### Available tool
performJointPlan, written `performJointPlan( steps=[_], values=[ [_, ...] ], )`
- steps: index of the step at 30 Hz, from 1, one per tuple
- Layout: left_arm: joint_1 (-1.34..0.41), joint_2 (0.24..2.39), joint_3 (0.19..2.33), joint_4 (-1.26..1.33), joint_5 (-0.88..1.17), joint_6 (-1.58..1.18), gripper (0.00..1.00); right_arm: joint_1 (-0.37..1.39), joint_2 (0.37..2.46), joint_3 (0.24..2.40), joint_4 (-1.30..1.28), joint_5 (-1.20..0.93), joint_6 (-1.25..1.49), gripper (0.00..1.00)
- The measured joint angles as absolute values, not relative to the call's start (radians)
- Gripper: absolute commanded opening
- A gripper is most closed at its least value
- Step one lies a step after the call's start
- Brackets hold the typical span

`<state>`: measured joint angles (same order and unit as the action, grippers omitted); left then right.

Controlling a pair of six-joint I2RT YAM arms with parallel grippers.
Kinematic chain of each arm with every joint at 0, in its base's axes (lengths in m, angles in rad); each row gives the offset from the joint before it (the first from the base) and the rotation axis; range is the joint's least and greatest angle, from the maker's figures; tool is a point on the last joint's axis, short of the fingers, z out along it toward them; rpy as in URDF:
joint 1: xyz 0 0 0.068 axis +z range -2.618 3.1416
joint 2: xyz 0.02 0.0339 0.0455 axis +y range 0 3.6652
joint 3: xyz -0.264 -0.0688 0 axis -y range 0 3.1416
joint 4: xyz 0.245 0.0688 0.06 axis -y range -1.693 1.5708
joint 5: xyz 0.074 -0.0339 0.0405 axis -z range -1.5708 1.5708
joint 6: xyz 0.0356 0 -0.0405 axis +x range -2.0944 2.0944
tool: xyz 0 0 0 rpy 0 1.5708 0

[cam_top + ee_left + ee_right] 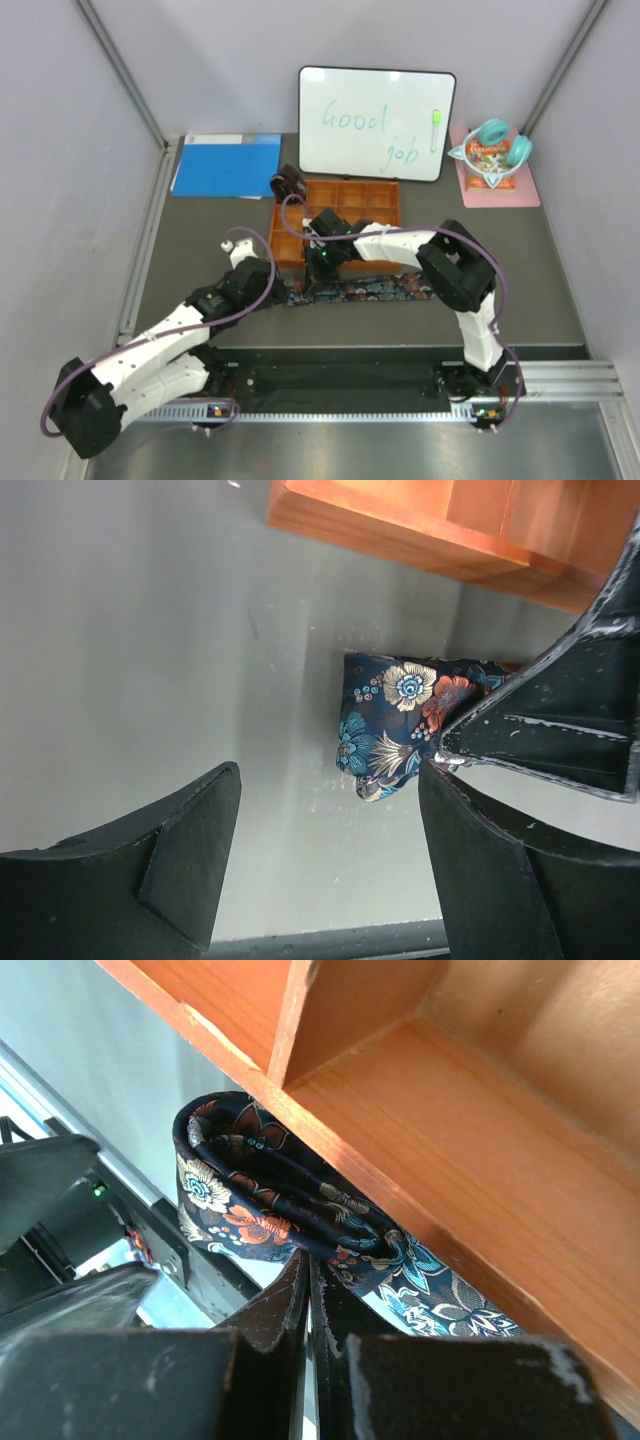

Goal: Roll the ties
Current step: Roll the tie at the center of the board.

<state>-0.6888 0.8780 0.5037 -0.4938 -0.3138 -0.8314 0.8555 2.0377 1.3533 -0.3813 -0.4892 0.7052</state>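
Pressing the floral tie (385,725) beside the orange tray (400,525)

My left claw (325,820) hangs over the grey tabletop (150,630), fingers wide apart, holding nothing. Just right of it lies the tie's folded end, a little in front of the tray's near wall. My right claw (308,1275) is closed tight, tips touching that fold (whether fabric is caught between them, I cannot tell). The rest of the tie runs flat rightward along the tray.
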Motion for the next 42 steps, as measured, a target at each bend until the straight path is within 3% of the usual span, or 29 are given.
performJointPlan(
  steps=[3,6,7,8,17,25,31,42],
  values=[
    [-0.686,0.886,0.469,-0.438,-0.29,-0.833,0.75,0.852,2.032,1.349,-0.381,-0.485,0.699,0.0],
    [-0.683,0.899,0.446,-0.39,-0.262,-0.842,0.5,0.852,2.03,1.348,-0.384,-0.481,0.698,0.0],
    [-0.682,0.9,0.442,-0.38,-0.251,-0.845,0.34,0.852,2.03,1.348,-0.384,-0.48,0.698,0.0],
    [-0.682,0.899,0.441,-0.374,-0.244,-0.847,0.29,0.852,2.03,1.348,-0.384,-0.48,0.698,0.0],
    [-0.691,0.85,0.443,-0.447,-0.212,-0.895,0.06,0.852,2.03,1.348,-0.385,-0.48,0.698,0.0],
    [-0.811,0.846,0.431,-0.45,-0.205,-1.002,0.05,0.852,2.03,1.348,-0.385,-0.48,0.698,0.0],
    [-0.915,0.973,0.431,-0.422,-0.252,-1.063,0.05,0.852,2.03,1.349,-0.388,-0.48,0.698,0.0],
    [-0.937,1.09,0.49,-0.414,-0.446,-1.076,0.05,0.848,2.03,1.35,-0.393,-0.48,0.691,0.0]
  ],
)
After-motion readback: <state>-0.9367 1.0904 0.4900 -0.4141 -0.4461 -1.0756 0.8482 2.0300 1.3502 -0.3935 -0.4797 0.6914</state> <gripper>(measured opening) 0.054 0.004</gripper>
